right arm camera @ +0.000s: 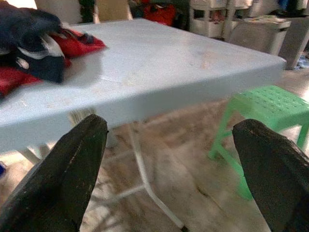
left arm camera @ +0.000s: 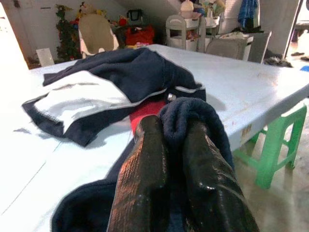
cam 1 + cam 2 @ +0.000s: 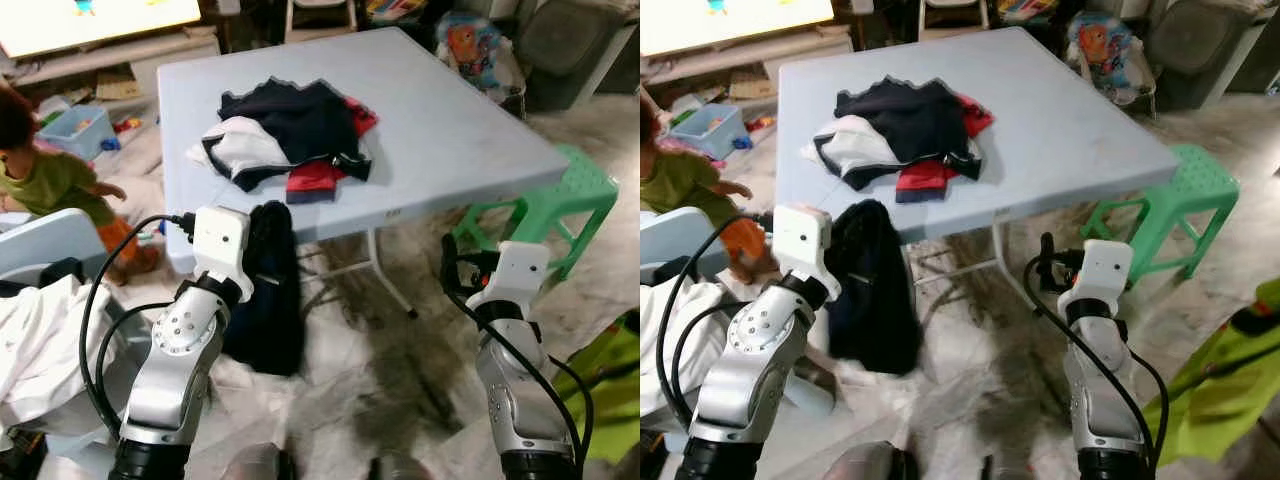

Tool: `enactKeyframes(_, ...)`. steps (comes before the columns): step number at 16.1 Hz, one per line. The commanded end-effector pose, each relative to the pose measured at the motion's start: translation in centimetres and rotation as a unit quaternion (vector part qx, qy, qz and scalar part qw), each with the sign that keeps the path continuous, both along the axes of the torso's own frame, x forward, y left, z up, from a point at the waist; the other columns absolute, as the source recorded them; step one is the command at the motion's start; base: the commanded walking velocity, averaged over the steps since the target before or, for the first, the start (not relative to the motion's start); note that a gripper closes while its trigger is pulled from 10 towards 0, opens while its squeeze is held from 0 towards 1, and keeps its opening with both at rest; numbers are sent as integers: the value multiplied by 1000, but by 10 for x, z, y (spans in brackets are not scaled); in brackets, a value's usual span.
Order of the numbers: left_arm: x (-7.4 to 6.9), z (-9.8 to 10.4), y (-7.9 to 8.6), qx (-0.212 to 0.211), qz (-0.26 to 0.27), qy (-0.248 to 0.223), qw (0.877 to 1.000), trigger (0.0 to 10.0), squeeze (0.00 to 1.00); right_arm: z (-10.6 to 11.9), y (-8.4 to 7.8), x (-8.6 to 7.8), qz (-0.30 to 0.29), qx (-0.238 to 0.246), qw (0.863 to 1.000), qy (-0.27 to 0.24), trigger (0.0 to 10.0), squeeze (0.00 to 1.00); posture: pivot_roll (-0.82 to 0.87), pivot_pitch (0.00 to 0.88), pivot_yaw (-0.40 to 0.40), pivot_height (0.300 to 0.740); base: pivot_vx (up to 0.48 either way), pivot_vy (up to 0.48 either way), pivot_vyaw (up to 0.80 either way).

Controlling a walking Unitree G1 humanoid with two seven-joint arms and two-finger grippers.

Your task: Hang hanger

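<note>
My left gripper (image 2: 173, 126) is shut on a dark navy garment (image 3: 272, 300), pinching a fold of it between both fingers. The garment hangs down toward the floor just in front of the pale blue table's (image 3: 440, 120) near edge. On the table lies a pile of clothes (image 3: 290, 135) in navy, white and red. My right gripper (image 1: 169, 130) is open and holds nothing, level with the table's edge and below its right front corner. I see no hanger.
A green plastic stool (image 3: 560, 195) stands right of the table, close to my right arm. A small child (image 3: 50, 180) is at the far left. A white cloth (image 3: 40, 340) lies over something at my lower left. Clutter and boxes line the back.
</note>
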State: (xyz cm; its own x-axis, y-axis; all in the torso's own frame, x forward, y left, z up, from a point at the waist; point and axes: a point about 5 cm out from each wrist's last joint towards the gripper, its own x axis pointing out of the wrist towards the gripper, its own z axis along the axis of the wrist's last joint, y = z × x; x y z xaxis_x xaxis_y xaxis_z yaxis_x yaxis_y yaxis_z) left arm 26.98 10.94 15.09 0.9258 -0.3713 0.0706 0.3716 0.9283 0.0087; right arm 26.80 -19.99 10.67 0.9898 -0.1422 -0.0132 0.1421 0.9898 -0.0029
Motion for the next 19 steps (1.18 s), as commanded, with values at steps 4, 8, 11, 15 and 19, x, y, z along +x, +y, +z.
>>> enactKeyframes(4, 0, 4, 7, 10, 22, -20, 1000, 10000, 0, -6, 4, 0, 1, 9, 1000, 6, 10000, 0, -17, 39, 15, 740, 0, 324, -600)
enactKeyframes(8, -1, -5, 24, 31, 45, -13, 998, 10000, 0, -11, 14, 1, 14, 20, 1000, 9, 10000, 0, -18, 41, 10, 740, 0, 0, -800)
enactKeyframes(11, 4, -1, 31, 14, 71, -14, 997, 10000, 0, -10, 13, 2, 12, 30, 999, 6, 10000, 0, -5, 44, -7, 740, 0, 0, -575)
enactKeyframes(15, 11, 3, 35, 3, 88, -16, 996, 10000, 0, -10, 14, 4, 17, 27, 999, 7, 10000, 0, -3, 41, -14, 740, 0, 0, -756)
enactKeyframes(19, 13, 4, 35, 9, 75, -19, 997, 10000, 0, -8, 15, 5, 16, 27, 1000, 1, 10000, 0, -8, 41, -1, 740, 0, 0, -800)
